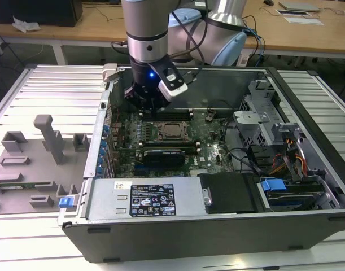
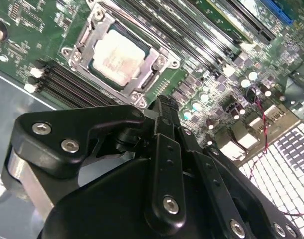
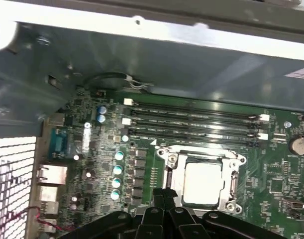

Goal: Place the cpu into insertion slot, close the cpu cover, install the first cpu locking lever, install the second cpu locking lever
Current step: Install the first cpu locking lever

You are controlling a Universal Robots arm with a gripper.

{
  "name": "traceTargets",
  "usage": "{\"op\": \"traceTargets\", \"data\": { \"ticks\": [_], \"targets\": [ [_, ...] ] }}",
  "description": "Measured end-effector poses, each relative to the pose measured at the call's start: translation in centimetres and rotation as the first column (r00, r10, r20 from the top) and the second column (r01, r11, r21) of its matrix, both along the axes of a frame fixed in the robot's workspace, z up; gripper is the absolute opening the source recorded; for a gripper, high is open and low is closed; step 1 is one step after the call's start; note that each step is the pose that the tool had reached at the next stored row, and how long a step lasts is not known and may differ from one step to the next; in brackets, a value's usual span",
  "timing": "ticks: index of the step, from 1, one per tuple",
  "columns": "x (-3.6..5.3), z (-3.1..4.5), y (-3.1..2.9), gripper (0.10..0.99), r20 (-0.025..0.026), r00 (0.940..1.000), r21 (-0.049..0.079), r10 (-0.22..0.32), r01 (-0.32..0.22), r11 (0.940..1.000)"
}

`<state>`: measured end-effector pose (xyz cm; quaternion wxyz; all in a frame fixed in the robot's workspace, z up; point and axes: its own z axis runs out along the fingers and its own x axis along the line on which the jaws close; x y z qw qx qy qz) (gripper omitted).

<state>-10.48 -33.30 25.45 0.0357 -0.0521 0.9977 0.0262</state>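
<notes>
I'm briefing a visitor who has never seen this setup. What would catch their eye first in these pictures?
First, the open computer case lying on the ribbed metal table, with the robot arm reaching down into it. Then, on the green motherboard, the pale square cpu lying flat, with the black gripper poised close beside it.

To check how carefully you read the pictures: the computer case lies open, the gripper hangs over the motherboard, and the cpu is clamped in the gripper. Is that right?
One detail is wrong. The second wrist view shows the cpu lying in the insertion slot, not clamped in the gripper, which holds nothing. The computer case is open and the gripper hangs over the motherboard.
</notes>
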Motion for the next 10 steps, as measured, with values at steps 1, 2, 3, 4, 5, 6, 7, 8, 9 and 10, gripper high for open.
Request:
{"op": "traceTargets", "data": {
  "ticks": [1,2,3,4,5,6,7,8,9,10],
  "targets": [
    [-0.17,0.0,0.01,0.106,0.0003,1.0,0.0,0.0,0.0,1.0],
    [-0.59,0.0,0.04,0.106,0.0011,1.0,0.0,0.0,0.0,1.0],
    [-0.74,0.0,0.04,0.106,0.0016,1.0,0.0,0.0,0.0,1.0],
    [-0.84,0.0,0.04,0.106,0.0024,1.0,0.002,0.0,0.0,1.0],
    [-1.01,0.0,0.04,0.106,0.0065,1.0,0.018,0.0,0.0,0.9998],
    [-1.16,0.0,0.04,0.106,0.0097,1.0,0.037,0.0,0.0,0.9993],
    [-1.28,0.0,0.04,0.106,0.0123,0.9999,0.051,0.0,0.0,0.9987],
    [-1.37,0.0,0.05,0.106,0.0136,0.9999,0.059,-0.001,0.0,0.9983],
    [-1.52,0.0,0.05,0.106,0.0159,0.9999,0.072,-0.001,0.0,0.9974],
    [-1.62,0.0,0.05,0.106,0.0177,0.9998,0.083,-0.001,-0.001,0.9966]
  ]
}}
